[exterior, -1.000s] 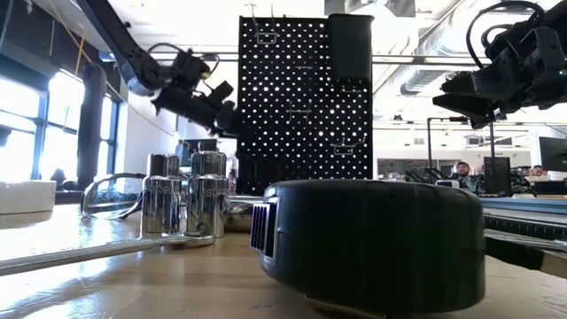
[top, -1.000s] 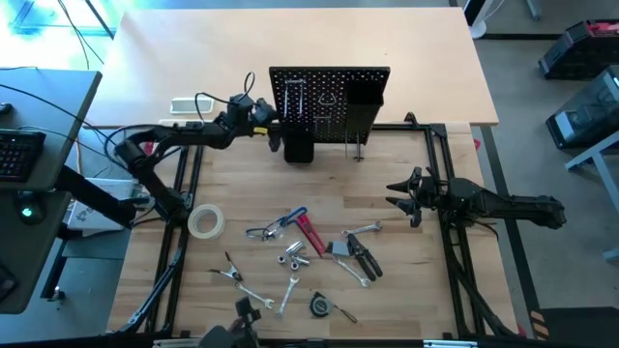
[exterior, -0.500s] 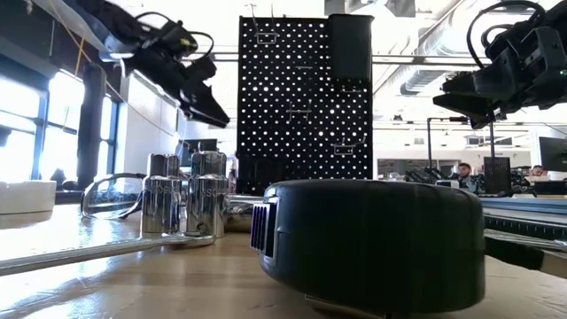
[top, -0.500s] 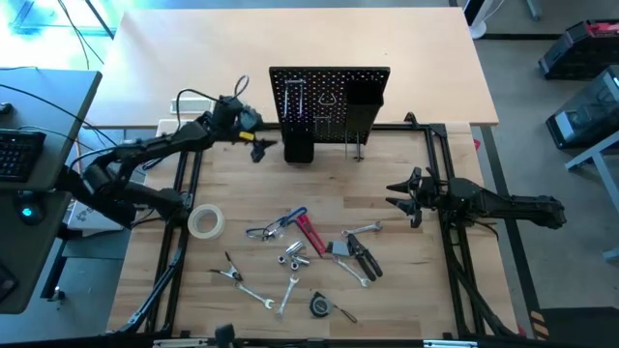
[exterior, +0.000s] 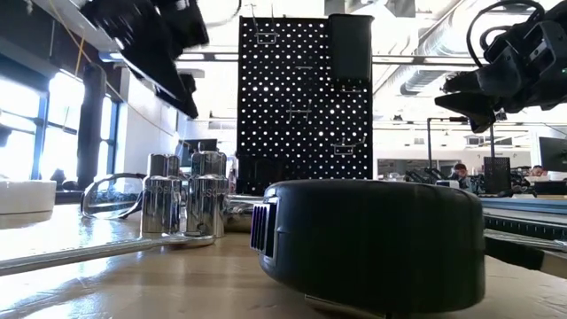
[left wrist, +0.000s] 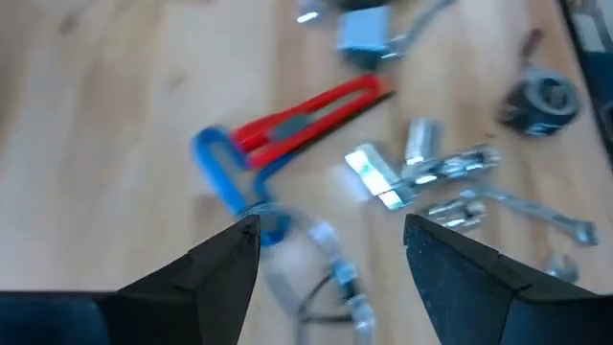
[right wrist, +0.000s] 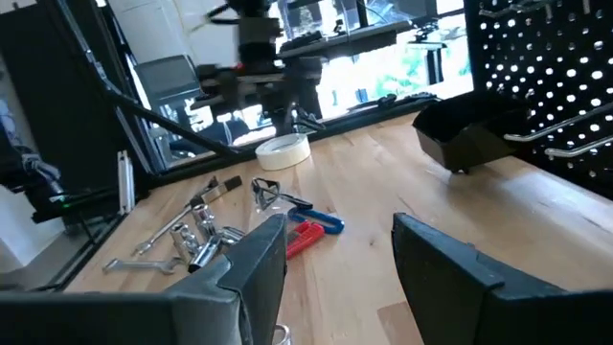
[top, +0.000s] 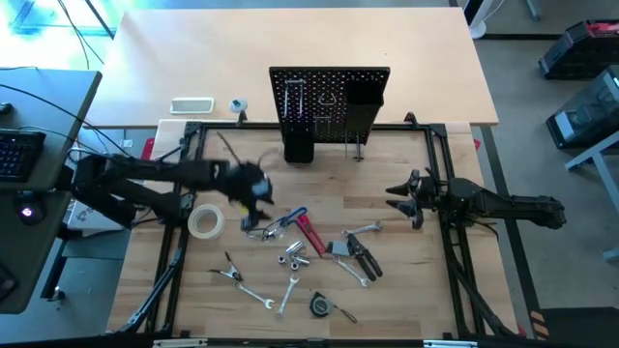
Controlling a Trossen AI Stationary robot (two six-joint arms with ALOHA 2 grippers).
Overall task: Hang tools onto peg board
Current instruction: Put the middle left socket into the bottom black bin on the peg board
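Grippers: L (top: 253, 198) open, empty, over glasses (top: 259, 231) | R (top: 398, 196) open, idle, table's right

peg board (top: 329, 101): black, upright, perforated; hooks and box bin on face.
tools (top: 305, 246): scattered flat on wooden table.
tape roll (top: 205, 221): pale, lying flat, apart from cluster.

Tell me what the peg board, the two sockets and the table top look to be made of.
Peg board: black, matte, evenly punched holes, probably painted metal, possibly plastic.
Sockets: bright mirror-like shine, likely chromed steel.
Table top: pale, visible grain and plank lines, apparently wood.
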